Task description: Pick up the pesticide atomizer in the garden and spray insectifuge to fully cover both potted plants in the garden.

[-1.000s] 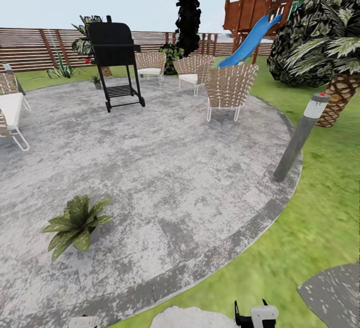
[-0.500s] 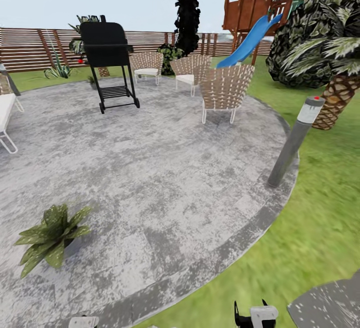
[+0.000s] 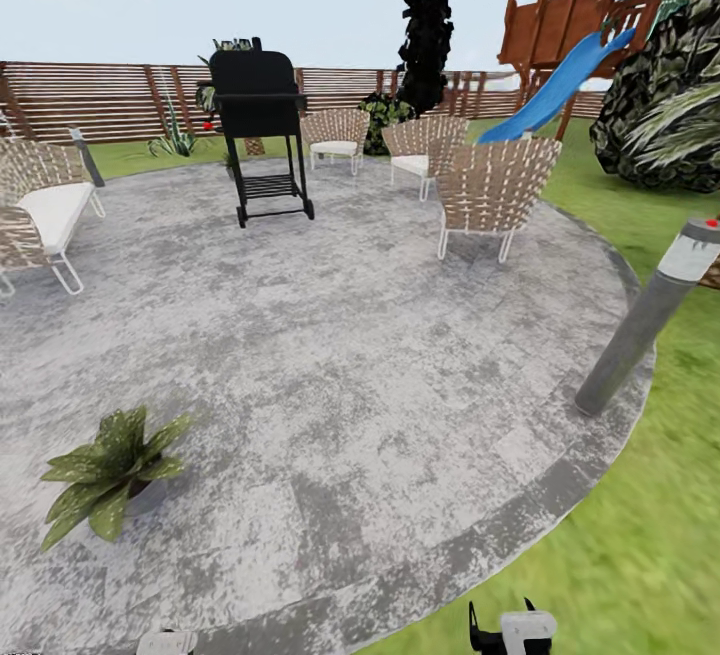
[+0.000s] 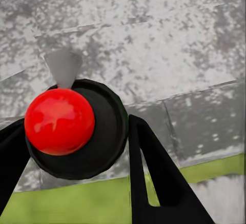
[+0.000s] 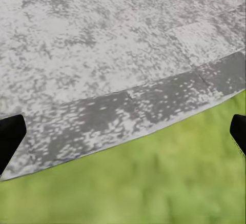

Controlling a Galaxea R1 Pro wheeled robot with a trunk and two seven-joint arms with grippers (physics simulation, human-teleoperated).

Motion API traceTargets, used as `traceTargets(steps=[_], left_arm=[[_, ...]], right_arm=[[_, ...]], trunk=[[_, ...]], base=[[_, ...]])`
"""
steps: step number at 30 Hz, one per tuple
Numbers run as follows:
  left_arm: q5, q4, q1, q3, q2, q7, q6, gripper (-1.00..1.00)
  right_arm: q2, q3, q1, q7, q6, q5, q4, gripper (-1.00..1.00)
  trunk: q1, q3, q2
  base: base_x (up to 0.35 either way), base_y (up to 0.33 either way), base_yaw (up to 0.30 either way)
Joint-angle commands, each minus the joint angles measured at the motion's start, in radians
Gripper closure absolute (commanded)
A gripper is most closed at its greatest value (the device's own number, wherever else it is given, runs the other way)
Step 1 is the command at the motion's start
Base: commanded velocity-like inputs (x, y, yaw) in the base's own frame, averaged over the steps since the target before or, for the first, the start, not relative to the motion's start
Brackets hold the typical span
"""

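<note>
Left claw (image 4: 74, 131) is clamped on a round black thing with a red knob (image 4: 59, 121), probably the spray bottle seen end-on, long axis toward the camera; can't confirm. Right claw (image 5: 123, 131) has its jaws wide apart and empty over the patio (image 5: 102, 39) edge. One potted plant (image 3: 105, 480) sits on the patio ahead-left, nearer the left arm.

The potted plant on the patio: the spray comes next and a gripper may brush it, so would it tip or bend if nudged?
The potted plant would probably not tip: it sits low and spreads wide on the flat stone patio. Its long pointed leaves look thin, so they would likely flex first. It seems light, so a firm push might slide it.
</note>
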Motion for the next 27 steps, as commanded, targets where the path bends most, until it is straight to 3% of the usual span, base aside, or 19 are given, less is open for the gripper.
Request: traceTargets(steps=[1, 12, 21, 27], left_arm=[[0.005, 0.001, -0.001, 0.006, 0.000, -0.009, -0.002, 1.00], [0.006, 0.001, -0.001, 0.006, 0.000, -0.009, -0.001, 1.00], [0.006, 0.001, -0.001, 0.006, 0.001, -0.009, 0.000, 1.00], [0.006, 0.002, -0.001, 0.006, 0.002, -0.009, 0.000, 1.00]], right_arm=[[0.000, -0.004, 0.000, -0.007, -0.001, 0.011, 0.000, -1.00], [0.000, -0.004, 0.000, -0.007, -0.001, 0.011, 0.000, -1.00], [0.000, -0.003, 0.000, -0.006, -0.001, 0.011, 0.000, -1.00], [0.000, -0.003, 0.000, -0.006, -0.001, 0.011, 0.000, -1.00]], trunk=[[0.000, -0.001, 0.000], [0.000, 0.004, 0.000], [0.000, 0.005, 0.000], [0.000, 0.005, 0.000]], base=[[0.262, -0.233, 0.273], [0.285, -0.206, 0.236], [0.296, -0.186, 0.014], [0.335, -0.034, 0.000]])
